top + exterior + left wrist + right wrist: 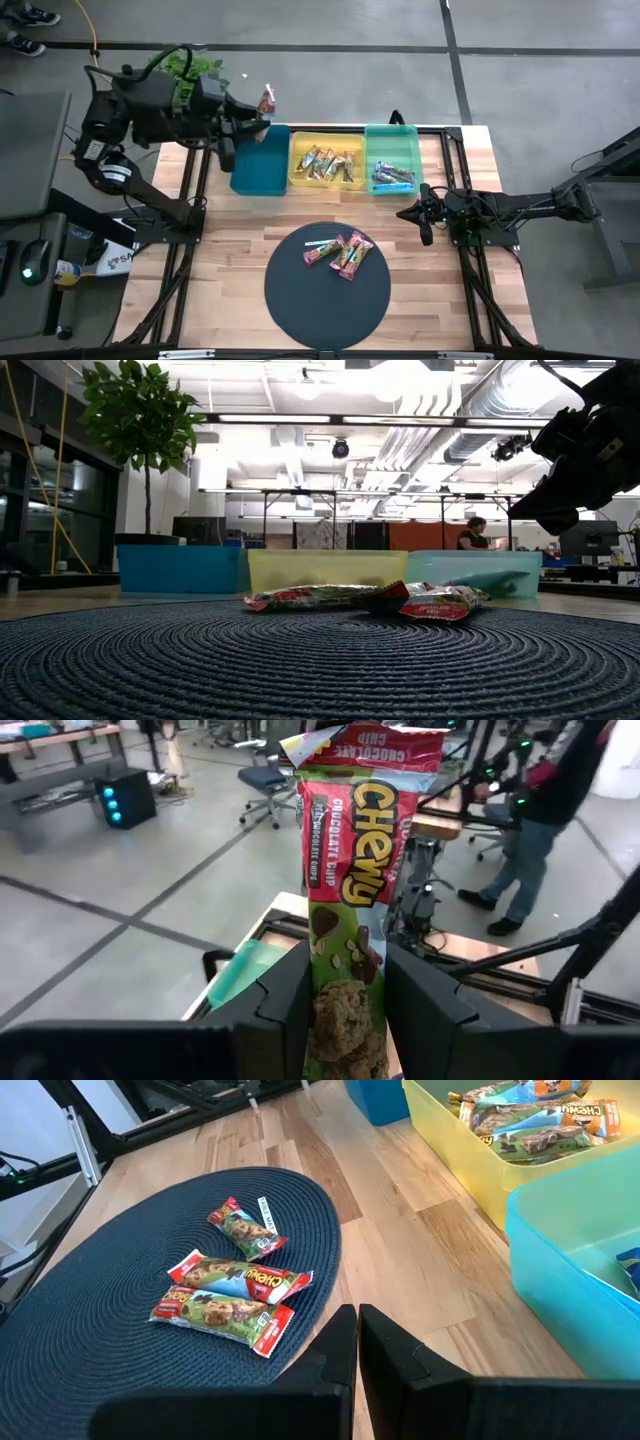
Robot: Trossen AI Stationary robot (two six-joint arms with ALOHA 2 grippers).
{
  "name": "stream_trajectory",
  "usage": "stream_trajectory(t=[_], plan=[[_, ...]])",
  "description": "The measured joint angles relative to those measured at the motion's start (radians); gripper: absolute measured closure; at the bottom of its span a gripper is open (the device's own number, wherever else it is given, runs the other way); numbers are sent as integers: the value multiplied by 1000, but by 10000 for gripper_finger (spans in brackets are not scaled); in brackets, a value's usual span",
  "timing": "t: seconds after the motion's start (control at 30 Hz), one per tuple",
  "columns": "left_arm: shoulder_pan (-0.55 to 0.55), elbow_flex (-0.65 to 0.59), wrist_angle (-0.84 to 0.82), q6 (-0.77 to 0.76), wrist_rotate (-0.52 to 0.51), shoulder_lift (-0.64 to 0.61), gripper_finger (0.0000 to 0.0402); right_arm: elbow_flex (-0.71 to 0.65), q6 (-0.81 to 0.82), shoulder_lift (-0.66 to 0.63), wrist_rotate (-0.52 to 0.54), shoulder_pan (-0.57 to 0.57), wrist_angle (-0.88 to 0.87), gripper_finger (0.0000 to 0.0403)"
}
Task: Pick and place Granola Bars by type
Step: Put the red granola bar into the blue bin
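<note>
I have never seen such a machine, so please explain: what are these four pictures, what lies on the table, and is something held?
It is a robot with two arms at a wooden table. One camera looks from above, one from table height, one from each wrist. The left gripper holds a red-green granola bar above the blue tray. The right gripper waits shut, empty, beside the round mat. Three red bars lie on the mat. The yellow tray and the teal tray hold other bars.

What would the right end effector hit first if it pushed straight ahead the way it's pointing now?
Probably bare table, then the round mat with three red-wrapped bars. The shut right end effector aims that way, though its height above the wood is unclear.
</note>
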Motion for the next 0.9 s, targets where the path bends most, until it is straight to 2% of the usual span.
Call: stream_trajectory(t=[0.17, 0.4, 0.53, 0.67, 0.9], plan=[[0, 0, -63, -50, -118, -1, 291, 0, 0, 0, 0, 0, 0, 402], [0, 0, -217, -324, -476, 7, 291, 0, 0, 0, 0, 0, 0, 402], [0, -1, -316, -486, -636, 25, 291, 0, 0, 0, 0, 0, 0, 402], [1, -1, -377, -583, -709, 62, 291, 0, 0, 0, 0, 0, 0, 402], [1, -1, -445, -694, -773, 142, 291, 0, 0, 0, 0, 0, 0, 402]])
